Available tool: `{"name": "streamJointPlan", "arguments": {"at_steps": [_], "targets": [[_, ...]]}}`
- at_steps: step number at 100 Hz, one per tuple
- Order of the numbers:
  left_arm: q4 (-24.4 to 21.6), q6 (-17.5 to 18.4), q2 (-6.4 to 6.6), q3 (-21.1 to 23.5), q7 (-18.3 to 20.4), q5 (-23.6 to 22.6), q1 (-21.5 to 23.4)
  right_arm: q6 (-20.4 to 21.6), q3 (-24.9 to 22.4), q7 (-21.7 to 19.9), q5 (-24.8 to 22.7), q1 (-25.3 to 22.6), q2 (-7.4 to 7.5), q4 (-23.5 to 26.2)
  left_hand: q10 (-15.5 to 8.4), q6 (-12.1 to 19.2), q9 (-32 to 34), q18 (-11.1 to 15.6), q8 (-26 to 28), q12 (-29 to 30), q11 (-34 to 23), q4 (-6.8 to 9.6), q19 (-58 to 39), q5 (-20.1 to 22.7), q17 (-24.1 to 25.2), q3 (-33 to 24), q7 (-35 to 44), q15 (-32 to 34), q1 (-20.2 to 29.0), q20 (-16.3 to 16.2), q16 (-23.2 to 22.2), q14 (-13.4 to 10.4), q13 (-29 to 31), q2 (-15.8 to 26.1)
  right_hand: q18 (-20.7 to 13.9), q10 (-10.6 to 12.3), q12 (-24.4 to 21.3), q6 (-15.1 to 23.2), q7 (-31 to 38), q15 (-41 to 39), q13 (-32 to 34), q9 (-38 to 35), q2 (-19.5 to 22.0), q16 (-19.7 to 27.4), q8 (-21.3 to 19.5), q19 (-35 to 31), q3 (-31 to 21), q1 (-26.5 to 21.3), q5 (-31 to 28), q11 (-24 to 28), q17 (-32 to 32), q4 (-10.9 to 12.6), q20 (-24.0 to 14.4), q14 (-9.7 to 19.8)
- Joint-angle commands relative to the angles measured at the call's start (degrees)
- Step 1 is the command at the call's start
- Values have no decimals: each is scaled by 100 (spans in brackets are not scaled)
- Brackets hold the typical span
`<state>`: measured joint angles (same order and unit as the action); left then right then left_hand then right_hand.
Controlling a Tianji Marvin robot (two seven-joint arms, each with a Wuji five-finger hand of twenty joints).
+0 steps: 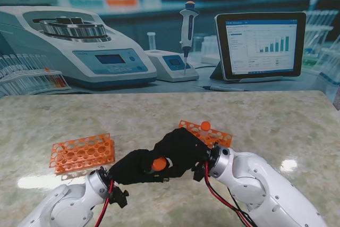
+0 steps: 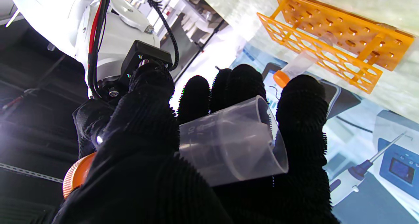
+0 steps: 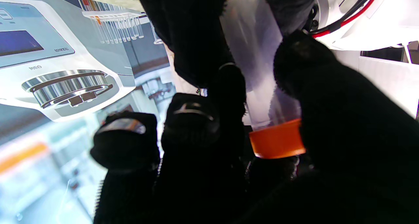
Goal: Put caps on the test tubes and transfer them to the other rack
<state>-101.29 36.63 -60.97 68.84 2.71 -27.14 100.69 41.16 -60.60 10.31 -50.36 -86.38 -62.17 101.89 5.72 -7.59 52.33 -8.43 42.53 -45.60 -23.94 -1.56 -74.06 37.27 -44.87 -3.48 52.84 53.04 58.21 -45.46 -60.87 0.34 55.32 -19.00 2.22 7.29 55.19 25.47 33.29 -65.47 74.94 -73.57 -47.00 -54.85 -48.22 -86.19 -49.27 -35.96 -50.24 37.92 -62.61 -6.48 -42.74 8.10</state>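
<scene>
Left robot hand (image 1: 135, 167): closed on tube (image 2: 229, 142) | right robot hand (image 1: 180, 150): orange cap (image 3: 277, 142) gripped, apparently seated | one capped tube (image 2: 294, 68) already racked beyond fingers; transfer pending.

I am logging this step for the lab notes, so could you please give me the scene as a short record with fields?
left hand: shut on the clear tube
right hand: shut on the orange cap, held at the tube's end
cap seating: cannot tell whether fully on
left rack: orange, on the table, no tubes visible in it
right rack: orange, behind the right hand, holding one capped tube
table: marbled top
background: printed lab backdrop
</scene>
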Motion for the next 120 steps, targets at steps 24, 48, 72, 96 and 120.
{"name": "streamJointPlan", "arguments": {"at_steps": [24, 48, 72, 96, 120], "targets": [[-332, 19, -18, -43, 207, 8, 26, 44, -101, 19, -86, -236, -25, 27, -179, 1541, -334, -305, 64, 437, 93, 3, 280, -215, 458, 394, -185, -411, -224, -16, 260, -244, -329, 439, -123, -285, -25, -704, 1523, -303, 75, -706, 1343, 31, -617, -322, -2661, -946, -1280, -163, -140, 1245, -8, 181], [-338, -125, 13, -40, 357, 29, -7, 165, -216, 93, -185, -422, -25, 230, -166, 1517, -381, -404, 182, 525, 183, -25, 338, -238, 609, 444, -167, -568, -427, 13, 350, -143, -410, 535, -103, -290, -31, -691, 1537, -294, 73, -695, 1374, 59, -624, -302, -2640, -949, -1279, -168, -130, 1254, 22, 164], [-342, -201, 29, -26, 441, 36, -15, 228, -268, 141, -281, -524, -18, 333, -145, 1450, -414, -429, 740, 561, 209, -59, 376, -245, 669, 466, 265, -614, -628, 31, 377, -99, -452, 682, -88, -289, -35, -685, 1542, -279, 70, -679, 1408, 78, -627, -289, -2621, -961, -1282, -173, -123, 1276, 37, 135], [-349, -255, 33, -1, 467, 31, -7, 264, -316, 155, -312, -594, -16, 396, -118, 1360, -459, -500, 554, 602, 278, -92, 465, -203, 765, 497, -95, -704, -871, 71, 424, -19, -519, 882, -67, -296, -48, -680, 1558, -268, 68, -687, 1441, 90, -633, -268, -2611, -962, -1295, -172, -117, 1320, 49, 126], [-386, -344, 62, 52, 591, -13, 5, 324, -386, 112, -295, -671, -12, 467, -137, 1363, -559, -596, 292, 715, 426, -112, 725, -180, 973, 516, -608, -1026, -989, 173, 585, 81, -653, 925, -63, -283, -79, -645, 1566, -253, 68, -706, 1440, 100, -632, -257, -2608, -951, -1320, -176, -113, 1384, 54, 116]]}}
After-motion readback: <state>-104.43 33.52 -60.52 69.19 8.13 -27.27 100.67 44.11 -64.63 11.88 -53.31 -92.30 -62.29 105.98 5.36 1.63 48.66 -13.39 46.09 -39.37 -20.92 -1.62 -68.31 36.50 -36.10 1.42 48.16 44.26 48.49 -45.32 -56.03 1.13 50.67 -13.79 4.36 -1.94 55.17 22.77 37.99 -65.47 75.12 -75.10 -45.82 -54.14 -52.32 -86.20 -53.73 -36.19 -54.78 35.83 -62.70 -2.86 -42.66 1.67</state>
